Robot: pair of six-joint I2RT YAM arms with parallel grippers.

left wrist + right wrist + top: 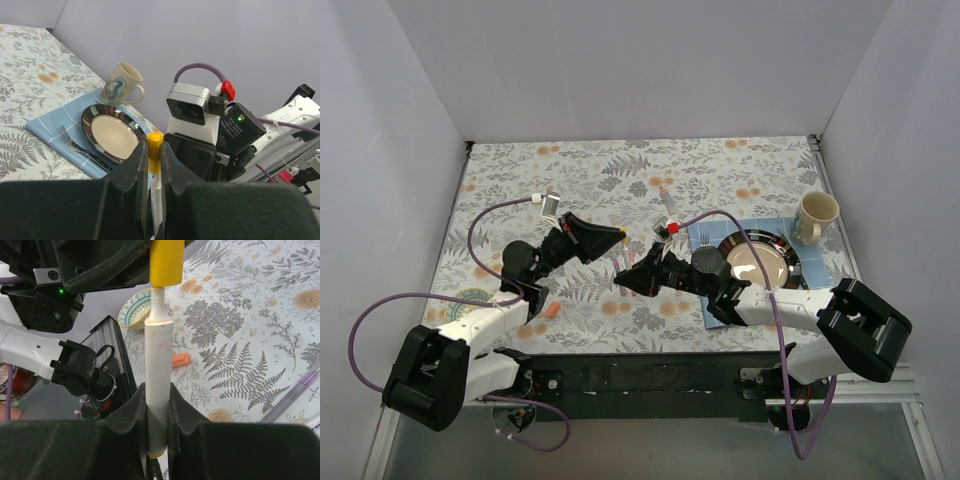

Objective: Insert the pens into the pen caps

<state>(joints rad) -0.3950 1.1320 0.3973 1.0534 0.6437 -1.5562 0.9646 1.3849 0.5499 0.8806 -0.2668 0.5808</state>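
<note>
My left gripper (154, 152) is shut on a yellow-orange pen cap (154, 144). My right gripper (159, 397) is shut on a whitish pen (159, 360) and holds it upright. The pen's narrow tip sits inside the cap (166, 262), with a short neck still showing below it. In the top view the left gripper (618, 236) and the right gripper (623, 277) meet tip to tip above the table's middle. An orange cap (180, 360) lies on the table and also shows in the top view (552, 311). A purple pen (292, 395) lies near the table's middle. Another whitish pen (666, 198) lies farther back.
A blue cloth (712, 236) at the right carries a shiny plate (775, 275) and a fork (70, 142), with a cream mug (815, 216) behind. A small patterned dish (470, 297) sits near the left arm. White walls stand on three sides.
</note>
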